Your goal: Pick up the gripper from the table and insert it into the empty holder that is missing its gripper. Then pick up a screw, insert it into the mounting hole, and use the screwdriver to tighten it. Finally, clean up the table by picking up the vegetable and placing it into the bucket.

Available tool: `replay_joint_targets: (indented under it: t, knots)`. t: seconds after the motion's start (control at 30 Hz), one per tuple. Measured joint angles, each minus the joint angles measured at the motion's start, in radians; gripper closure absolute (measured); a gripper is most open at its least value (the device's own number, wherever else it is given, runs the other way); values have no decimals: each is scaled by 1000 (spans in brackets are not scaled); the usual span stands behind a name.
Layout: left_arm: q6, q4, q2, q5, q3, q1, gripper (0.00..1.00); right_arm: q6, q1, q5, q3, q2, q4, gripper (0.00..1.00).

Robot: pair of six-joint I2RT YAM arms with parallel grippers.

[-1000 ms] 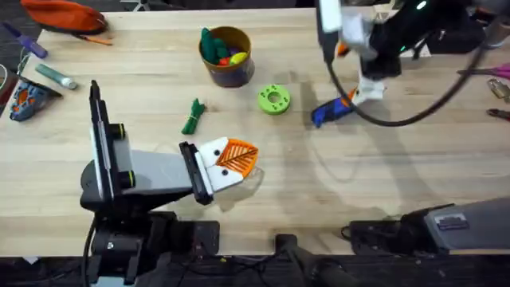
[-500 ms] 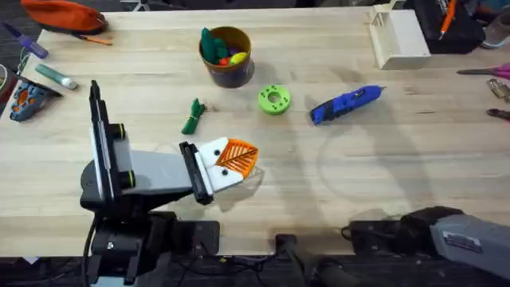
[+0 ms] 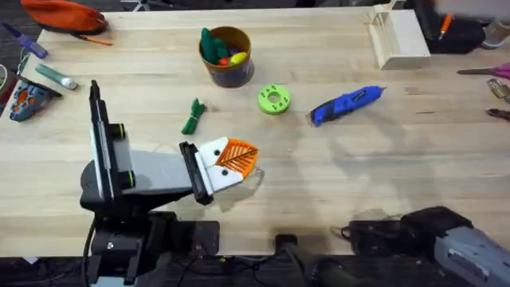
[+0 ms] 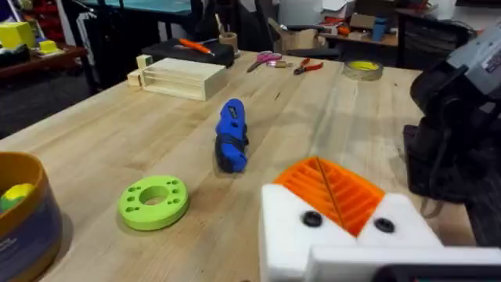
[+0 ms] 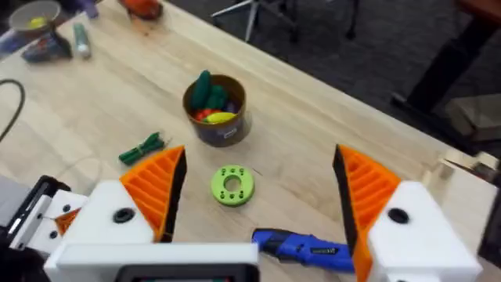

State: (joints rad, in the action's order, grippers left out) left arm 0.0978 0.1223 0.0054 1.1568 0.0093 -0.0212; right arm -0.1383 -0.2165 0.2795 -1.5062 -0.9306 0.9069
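Observation:
The blue screwdriver (image 3: 345,104) (image 4: 232,141) (image 5: 301,244) lies free on the table at the back right. The dark green vegetable (image 3: 194,116) (image 5: 142,149) lies left of centre, just below the bucket (image 3: 226,56) (image 5: 215,110), which holds colourful toys. Low over the table's front left, my left gripper (image 3: 237,159) (image 4: 329,186) is shut, its orange ribbed pads pressed together, a short way right of and nearer than the vegetable. My right gripper (image 5: 260,160) hangs high above the table, open and empty. No gripper lies loose, no holder is empty and no loose screw is in view.
A lime-green ring (image 3: 273,100) (image 4: 153,202) (image 5: 232,186) lies between the bucket and the screwdriver. A pale wooden tray (image 3: 398,36) (image 4: 180,77) stands at the back right. An orange pouch (image 3: 64,16) and small items line the left edge; hand tools (image 3: 498,88) lie at the right edge.
A second ago my right gripper was down at the screwdriver; it let go and rose out of the overhead view. The screwdriver stayed where it was. The left arm stayed still.

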Motion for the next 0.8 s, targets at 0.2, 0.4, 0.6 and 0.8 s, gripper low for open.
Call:
replay_joint_targets:
  t: [0.2, 0.4, 0.6, 0.8]
  knots:
    - [0, 0, 0, 0, 0, 0, 985, 31, 0, -46, 178, 201, 29, 8]
    - [0, 0, 0, 0, 0, 0, 985, 46, 0, -55, 419, 310, 53, 9]
    - [0, 0, 0, 0, 0, 0, 985, 61, 0, -55, 564, 334, 57, 8]
    - [0, 0, 0, 0, 0, 0, 985, 64, 0, -55, 567, 336, 33, 8]
